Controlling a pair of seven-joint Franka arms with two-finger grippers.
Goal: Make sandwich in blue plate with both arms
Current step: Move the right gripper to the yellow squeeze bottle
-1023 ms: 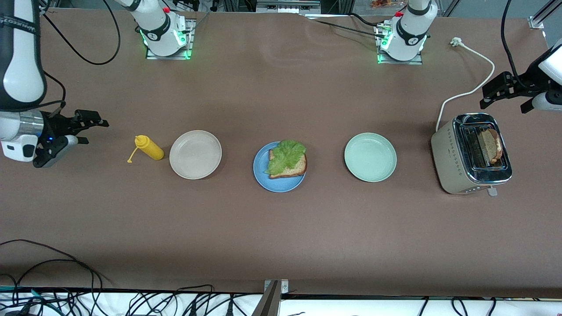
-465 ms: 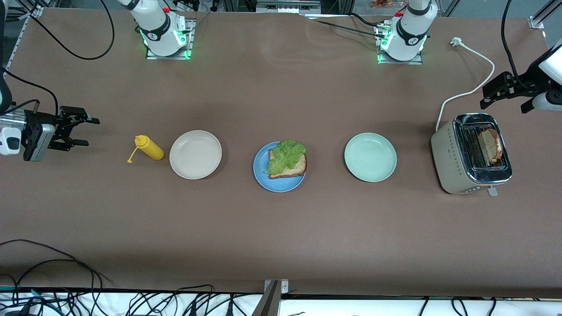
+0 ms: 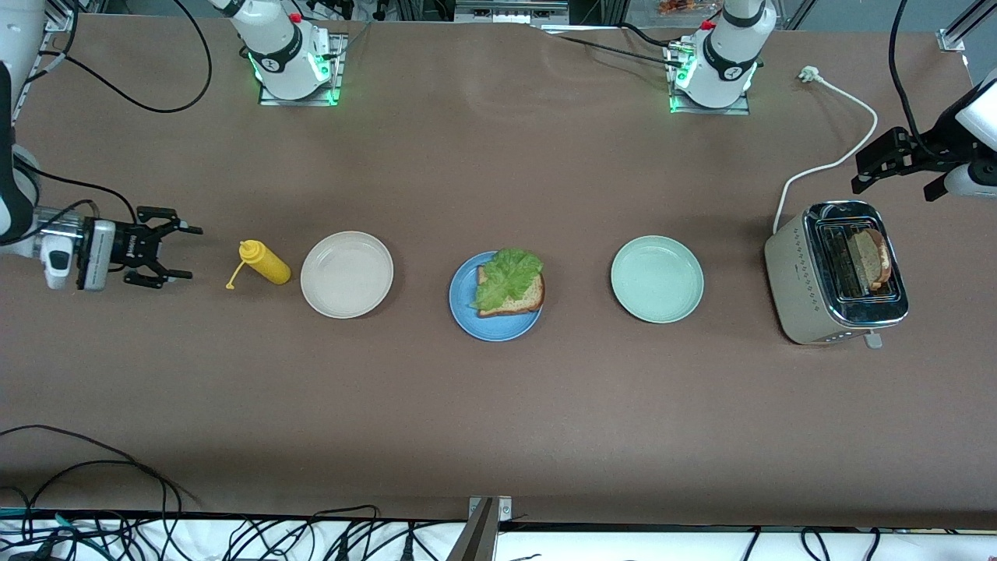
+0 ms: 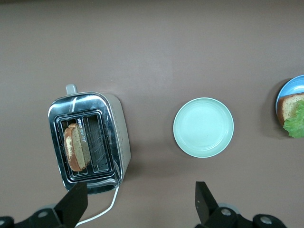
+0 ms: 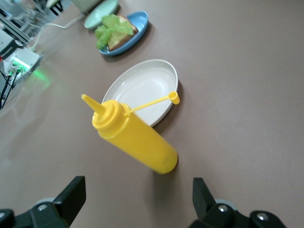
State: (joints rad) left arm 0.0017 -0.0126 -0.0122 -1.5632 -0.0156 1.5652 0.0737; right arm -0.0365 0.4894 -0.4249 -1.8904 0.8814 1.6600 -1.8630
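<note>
The blue plate [image 3: 463, 302] sits mid-table and holds one brown bread slice [image 3: 526, 298] with a ruffled green lettuce leaf [image 3: 508, 276] on top. A second bread slice [image 3: 868, 257] stands in a slot of the toaster [image 3: 806, 284]. My right gripper [image 3: 193, 252] is open and empty, low over the table at the right arm's end, its fingers pointing at a yellow squeeze bottle [image 3: 266, 262]. My left gripper [image 3: 858, 178] is open and empty, above the white cord beside the toaster. In the left wrist view the bread slice [image 4: 76, 148] shows in the toaster [image 4: 116, 137].
A beige-white plate [image 3: 347, 274] lies between the yellow bottle and the blue plate. A pale green plate [image 3: 657, 279] lies between the blue plate and the toaster. The toaster's white cord [image 3: 837, 160] runs toward the table's far edge. Cables hang along the table's near edge.
My right gripper has dropped lower, turned to a slant and moved toward the yellow bottle. The left arm and everything on the table have stayed still.
</note>
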